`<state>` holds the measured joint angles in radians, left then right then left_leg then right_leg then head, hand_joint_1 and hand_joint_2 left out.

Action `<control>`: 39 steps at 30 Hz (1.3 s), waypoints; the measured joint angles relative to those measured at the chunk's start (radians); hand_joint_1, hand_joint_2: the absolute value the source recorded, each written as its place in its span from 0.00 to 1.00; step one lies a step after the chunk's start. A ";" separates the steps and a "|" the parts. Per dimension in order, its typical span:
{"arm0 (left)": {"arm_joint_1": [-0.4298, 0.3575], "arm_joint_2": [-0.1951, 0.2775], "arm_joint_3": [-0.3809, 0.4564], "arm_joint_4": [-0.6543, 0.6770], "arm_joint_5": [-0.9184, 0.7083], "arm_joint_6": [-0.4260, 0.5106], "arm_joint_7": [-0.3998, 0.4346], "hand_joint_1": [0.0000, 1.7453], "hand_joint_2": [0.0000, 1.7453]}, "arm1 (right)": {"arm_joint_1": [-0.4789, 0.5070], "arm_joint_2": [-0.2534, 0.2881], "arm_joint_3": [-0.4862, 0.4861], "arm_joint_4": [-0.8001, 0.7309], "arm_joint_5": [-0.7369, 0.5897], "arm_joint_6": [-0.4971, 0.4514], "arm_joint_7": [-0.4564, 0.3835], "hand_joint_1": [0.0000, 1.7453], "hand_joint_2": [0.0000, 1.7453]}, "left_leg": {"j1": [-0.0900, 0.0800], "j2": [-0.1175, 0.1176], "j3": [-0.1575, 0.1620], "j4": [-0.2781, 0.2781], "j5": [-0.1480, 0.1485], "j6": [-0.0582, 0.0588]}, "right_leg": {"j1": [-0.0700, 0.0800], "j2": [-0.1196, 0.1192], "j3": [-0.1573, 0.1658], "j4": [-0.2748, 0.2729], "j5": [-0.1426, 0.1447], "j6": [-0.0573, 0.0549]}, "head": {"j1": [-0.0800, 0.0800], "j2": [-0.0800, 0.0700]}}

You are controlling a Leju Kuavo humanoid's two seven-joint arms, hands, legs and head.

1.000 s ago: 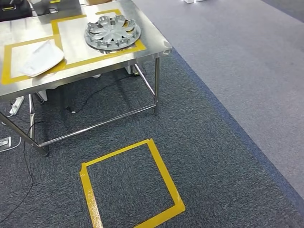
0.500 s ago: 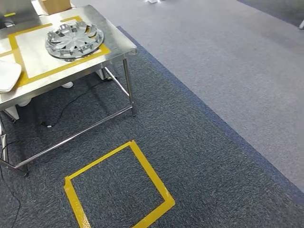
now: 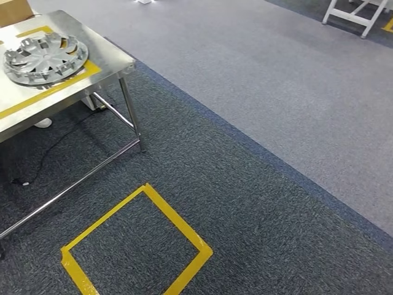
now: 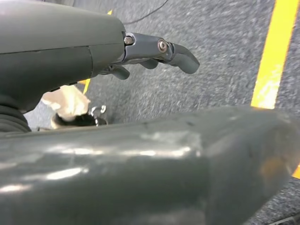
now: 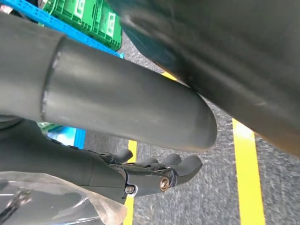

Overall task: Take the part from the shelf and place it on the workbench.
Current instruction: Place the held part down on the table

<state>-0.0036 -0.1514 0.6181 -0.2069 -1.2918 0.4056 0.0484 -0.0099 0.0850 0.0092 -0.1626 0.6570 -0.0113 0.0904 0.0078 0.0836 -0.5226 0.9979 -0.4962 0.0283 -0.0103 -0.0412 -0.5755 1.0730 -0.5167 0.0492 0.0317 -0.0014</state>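
Where workbench (image 3: 108,60) ends, hubcap (image 3: 44,56) inside yellow tape outline (image 3: 69,82)

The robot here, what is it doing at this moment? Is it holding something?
Neither hand holds anything. The left hand and the right hand hang over the dark carpet, fingers loosely extended. In the head view, a silver wheel cover lies on the steel workbench, partly on a yellow tape frame there. A yellow tape square marks the carpet in front of the robot. The right wrist view shows green crates on a blue frame.
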 joint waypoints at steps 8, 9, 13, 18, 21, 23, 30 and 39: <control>-0.004 -0.001 0.002 0.000 -0.007 0.008 -0.018 0.00 0.00 | -0.002 -0.001 0.000 -0.001 0.002 0.001 -0.009 0.00 0.00 | 0.003 -0.039 -0.024 0.095 -0.074 -0.041 | 0.001 0.023 0.041 -0.088 0.032 -0.049 | -0.010 0.000; -0.002 -0.001 0.002 0.000 -0.008 0.009 -0.019 0.00 0.00 | -0.002 -0.001 0.000 -0.001 0.002 0.001 -0.010 0.00 0.00 | 0.003 -0.061 -0.055 0.168 -0.112 -0.042 | 0.002 0.035 0.037 -0.088 0.035 -0.053 | -0.012 0.000; 0.004 -0.001 0.004 0.000 -0.008 0.005 -0.019 0.00 0.00 | 0.003 -0.001 0.000 -0.001 0.002 0.001 -0.011 0.00 0.00 | 0.002 -0.081 -0.106 0.280 -0.127 -0.037 | 0.007 0.091 0.033 -0.085 0.040 -0.058 | -0.012 0.000; 0.003 0.000 0.005 0.000 -0.009 -0.001 -0.018 0.00 0.00 | 0.001 0.000 0.000 -0.001 0.001 0.001 -0.013 0.00 0.00 | 0.003 -0.164 -0.001 0.020 -0.004 -0.019 | 0.006 0.152 0.017 -0.072 0.044 -0.042 | -0.012 0.000; 0.001 -0.002 0.005 0.000 -0.014 -0.003 -0.018 0.00 0.00 | 0.005 0.000 0.000 -0.001 0.001 0.001 -0.014 0.00 0.00 | 0.002 -0.143 -0.003 0.008 0.001 -0.011 | 0.000 0.171 -0.004 -0.069 0.050 -0.021 | -0.011 0.000; 0.001 -0.004 0.006 0.000 -0.016 -0.001 -0.021 0.00 0.00 | 0.007 0.000 0.000 -0.001 0.000 0.000 -0.015 0.00 0.00 | 0.005 -0.116 -0.002 -0.001 0.007 0.001 | 0.002 0.123 -0.031 -0.028 0.020 -0.012 | -0.007 0.000; 0.008 -0.008 0.006 0.000 -0.018 0.001 -0.024 0.00 0.00 | 0.002 0.000 0.000 -0.001 -0.001 -0.001 -0.016 0.00 0.00 | 0.002 -0.063 -0.006 -0.003 0.008 0.008 | -0.001 0.052 -0.134 0.191 -0.096 0.003 | -0.002 0.000; 0.004 -0.014 0.006 0.000 -0.020 0.026 -0.045 0.00 0.00 | 0.007 -0.003 0.000 -0.001 -0.002 -0.004 -0.022 0.00 0.00 | 0.002 0.020 0.006 0.009 -0.011 -0.038 | -0.003 0.005 0.030 -0.076 0.023 -0.029 | -0.010 0.000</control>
<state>0.0005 -0.1658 0.6241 -0.2068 -1.3119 0.4320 0.0034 -0.0030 0.0816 0.0088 -0.1633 0.6547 -0.0156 0.0686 0.0096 0.1033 -0.5161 1.0069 -0.5073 -0.0092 -0.0129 -0.0361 -0.5451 0.9969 -0.4935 0.0199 0.0217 -0.0015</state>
